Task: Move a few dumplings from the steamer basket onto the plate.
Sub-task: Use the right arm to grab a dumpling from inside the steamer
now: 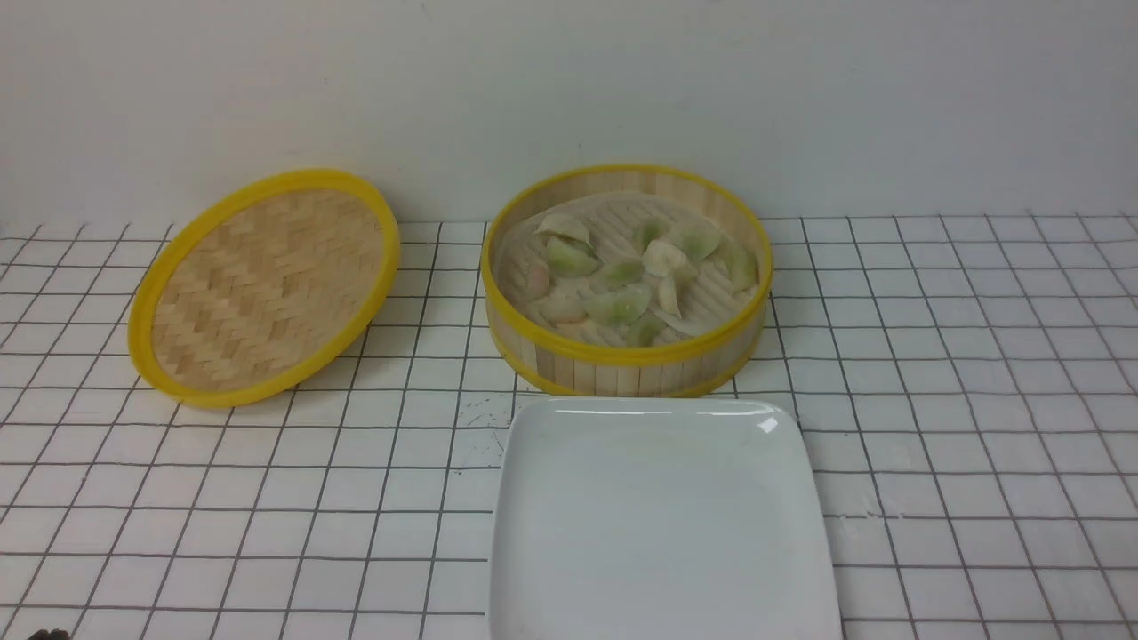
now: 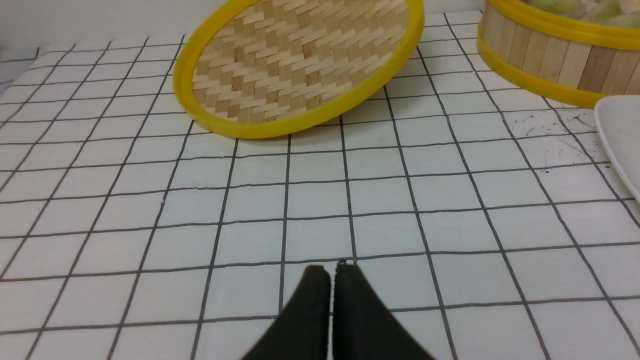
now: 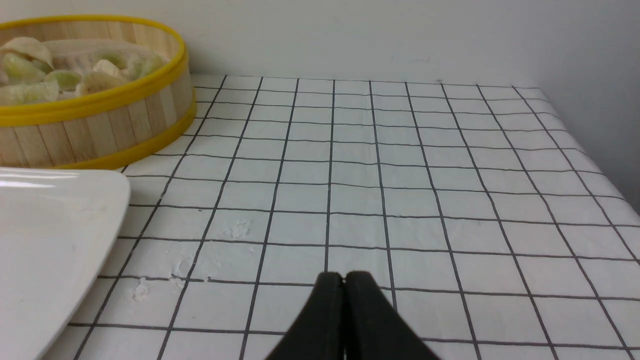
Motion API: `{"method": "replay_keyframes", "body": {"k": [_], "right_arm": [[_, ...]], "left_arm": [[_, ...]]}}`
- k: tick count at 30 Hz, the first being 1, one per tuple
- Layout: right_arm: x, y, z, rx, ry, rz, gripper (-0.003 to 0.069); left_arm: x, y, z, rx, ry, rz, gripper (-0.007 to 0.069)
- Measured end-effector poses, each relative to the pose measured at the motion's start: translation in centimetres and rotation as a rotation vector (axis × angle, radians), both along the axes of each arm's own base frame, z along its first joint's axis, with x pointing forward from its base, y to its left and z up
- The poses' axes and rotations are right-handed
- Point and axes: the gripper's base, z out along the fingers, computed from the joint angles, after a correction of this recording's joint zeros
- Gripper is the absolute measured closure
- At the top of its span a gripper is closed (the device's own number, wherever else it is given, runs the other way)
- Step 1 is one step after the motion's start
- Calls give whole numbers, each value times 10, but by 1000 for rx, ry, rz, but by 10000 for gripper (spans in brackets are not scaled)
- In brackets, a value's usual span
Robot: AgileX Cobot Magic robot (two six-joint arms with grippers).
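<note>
The steamer basket [image 1: 627, 356] stands at the table's centre back, holding several pale green and cream dumplings [image 1: 620, 304] on its ridged liner. Directly in front of it lies the white square plate [image 1: 662, 516], with nothing on it. In the left wrist view my left gripper [image 2: 331, 270] hangs shut and holding nothing over bare tablecloth, well short of the basket [image 2: 550, 60] and the plate's edge [image 2: 620, 130]. My right gripper [image 3: 344, 276] is likewise shut on nothing, over the cloth to the right of the plate [image 3: 50, 240] and basket [image 3: 100, 130]. Neither gripper shows in the front view.
The flat woven lid [image 1: 262, 284] with a yellow rim leans tilted at the back left, also seen in the left wrist view as the lid [image 2: 300, 65]. A white wall stands behind the table. Checked cloth [image 1: 978, 400] covers the table; its right edge [image 3: 600, 150] shows.
</note>
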Motion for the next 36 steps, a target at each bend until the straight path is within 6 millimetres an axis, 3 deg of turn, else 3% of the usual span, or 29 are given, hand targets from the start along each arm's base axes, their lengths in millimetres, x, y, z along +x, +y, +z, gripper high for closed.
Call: {"method": "replay_keyframes", "body": {"k": [23, 26, 27, 29, 30, 36], "right_arm": [[1, 1, 1, 17, -21, 2, 673], [2, 3, 6, 143, -100, 6, 673], [3, 4, 13, 272, -180, 4, 673], [3, 4, 18, 373, -237, 0, 673], [3, 3, 26, 534, -321, -10, 673], [-1, -5, 41, 754, -514, -42, 673]], "left_arm": [[0, 0, 0, 0, 0, 0, 631], [0, 0, 0, 0, 0, 0, 631], [0, 0, 0, 0, 0, 0, 631], [0, 0, 0, 0, 0, 0, 631], [0, 0, 0, 0, 0, 0, 631], [0, 0, 0, 0, 0, 0, 631]]}}
